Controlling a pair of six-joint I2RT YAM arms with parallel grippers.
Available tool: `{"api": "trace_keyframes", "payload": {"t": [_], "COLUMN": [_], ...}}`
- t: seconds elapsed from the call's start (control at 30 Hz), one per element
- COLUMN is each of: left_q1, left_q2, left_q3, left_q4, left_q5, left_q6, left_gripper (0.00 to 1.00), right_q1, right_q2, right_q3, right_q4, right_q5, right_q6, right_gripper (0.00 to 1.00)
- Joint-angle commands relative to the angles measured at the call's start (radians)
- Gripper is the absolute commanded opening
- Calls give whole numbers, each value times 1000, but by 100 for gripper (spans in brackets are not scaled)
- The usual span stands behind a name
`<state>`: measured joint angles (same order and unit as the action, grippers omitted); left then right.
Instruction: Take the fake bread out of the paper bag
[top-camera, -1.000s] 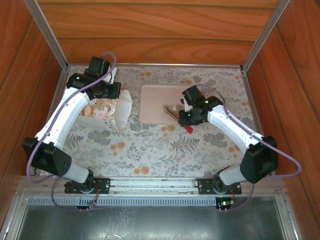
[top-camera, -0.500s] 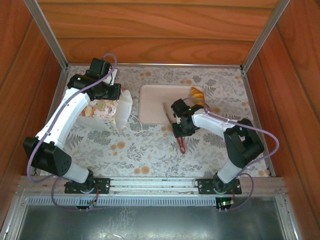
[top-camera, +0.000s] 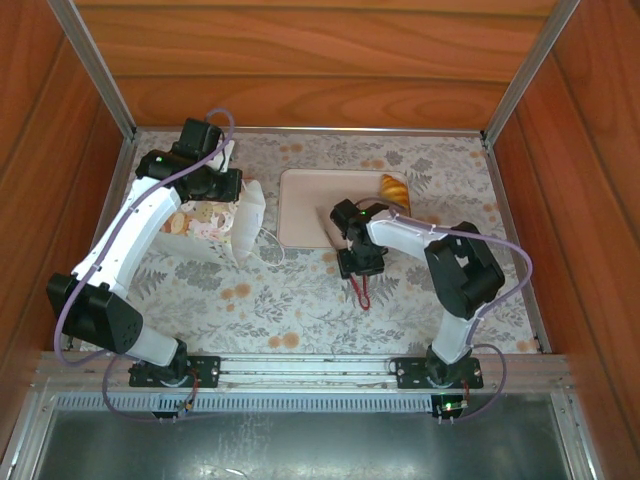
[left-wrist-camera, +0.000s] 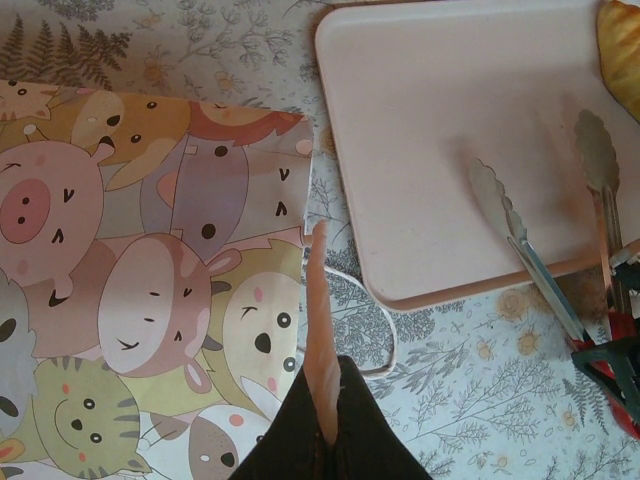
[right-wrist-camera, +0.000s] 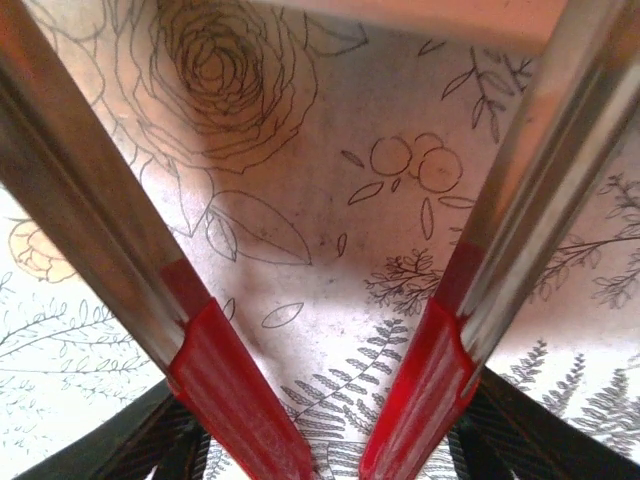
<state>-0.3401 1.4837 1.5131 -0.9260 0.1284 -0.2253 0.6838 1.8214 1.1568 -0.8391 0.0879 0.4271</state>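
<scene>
The paper bag (top-camera: 212, 220) lies on its side at the left, its mouth facing the tray; its cartoon-animal face (left-wrist-camera: 150, 250) shows in the left wrist view. My left gripper (top-camera: 222, 182) (left-wrist-camera: 325, 430) is shut on the bag's upper rim. One piece of fake bread, a golden croissant (top-camera: 393, 190) (left-wrist-camera: 622, 40), lies at the tray's far right corner. My right gripper (top-camera: 357, 262) (right-wrist-camera: 335, 440) grips red-handled metal tongs (top-camera: 361, 290) (right-wrist-camera: 215, 370) near the tray's front edge. The tong arms are spread with nothing between their tips (left-wrist-camera: 495, 195). What is inside the bag is hidden.
A beige rectangular tray (top-camera: 305, 205) (left-wrist-camera: 430, 120) sits at the centre back on the floral tablecloth. The bag's white cord handle (top-camera: 270, 245) loops on the cloth between bag and tray. Wooden walls close in three sides.
My right arm has drawn left and nearer with the tongs, uncovering the croissant on the tray. The tong arms have spread wider. The left arm and bag have stayed still.
</scene>
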Motion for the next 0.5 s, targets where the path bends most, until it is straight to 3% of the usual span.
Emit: {"api": "trace_keyframes", "payload": {"t": [0.0, 0.2, 0.47], "left_q1": [6, 7, 10], "left_q2": [-26, -38, -45], "left_q3": [-10, -20, -22], "left_q4": [15, 16, 17], "left_q5": [-7, -13, -20], "left_q6": [0, 4, 4], "left_gripper": [0, 0, 0], "right_q1": [20, 20, 20], "right_q2": [57, 139, 70], "right_q3": [64, 100, 53], "right_q4": [-96, -100, -114], "right_q5": [74, 27, 29], "right_q6": [25, 34, 56], "right_gripper": [66, 68, 69]}}
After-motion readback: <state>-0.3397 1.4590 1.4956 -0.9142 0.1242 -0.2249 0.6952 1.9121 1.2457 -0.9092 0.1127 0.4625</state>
